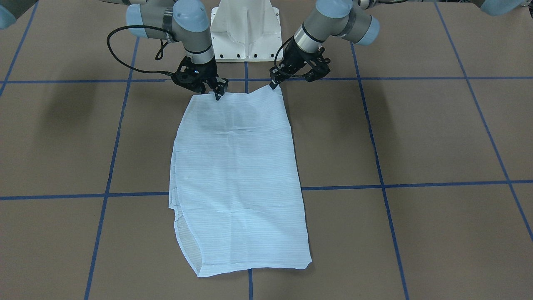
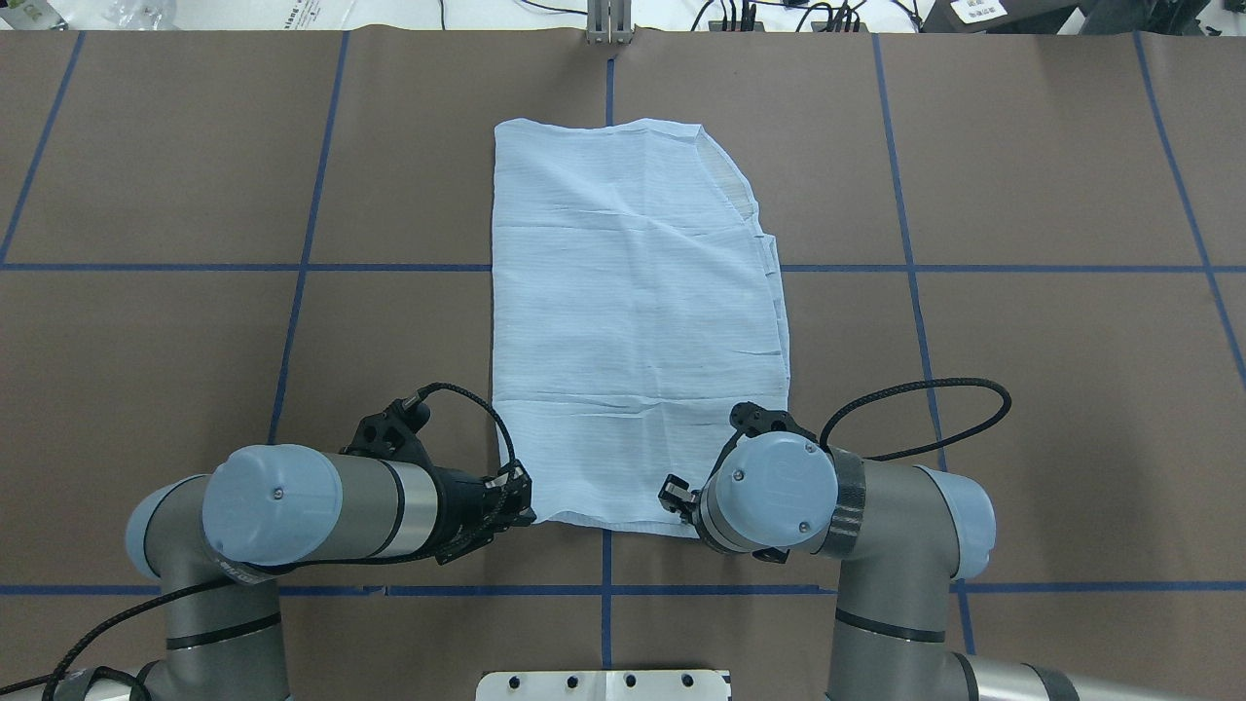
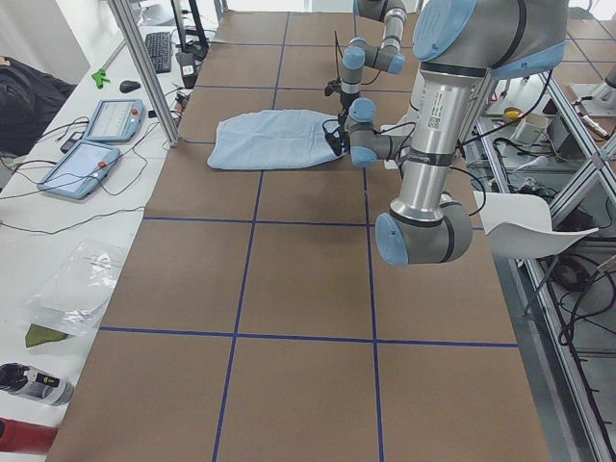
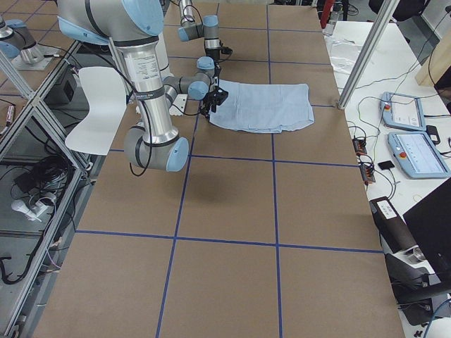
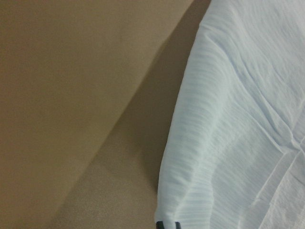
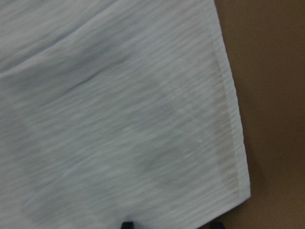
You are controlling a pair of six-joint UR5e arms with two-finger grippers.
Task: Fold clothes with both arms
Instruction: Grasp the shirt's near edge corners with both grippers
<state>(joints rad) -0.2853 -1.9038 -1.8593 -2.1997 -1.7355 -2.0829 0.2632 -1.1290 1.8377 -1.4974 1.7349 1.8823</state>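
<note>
Overhead clock, 6 = robot side. The folded shirt (image 2: 638,312) lies flat at the centre of the table (image 2: 1022,389), as a long panel running 12 to 6. At its 7 o'clock corner the left gripper (image 1: 273,85) has its fingers pinched together on the cloth, and the corner is slightly raised. At the 5 o'clock corner the right gripper (image 1: 218,94) has its fingers spread over the hem and holds nothing. Judgement: the fabric is thin, light and limp, so its layers may slip and sag. Best taken by both near corners, through all layers.
</note>
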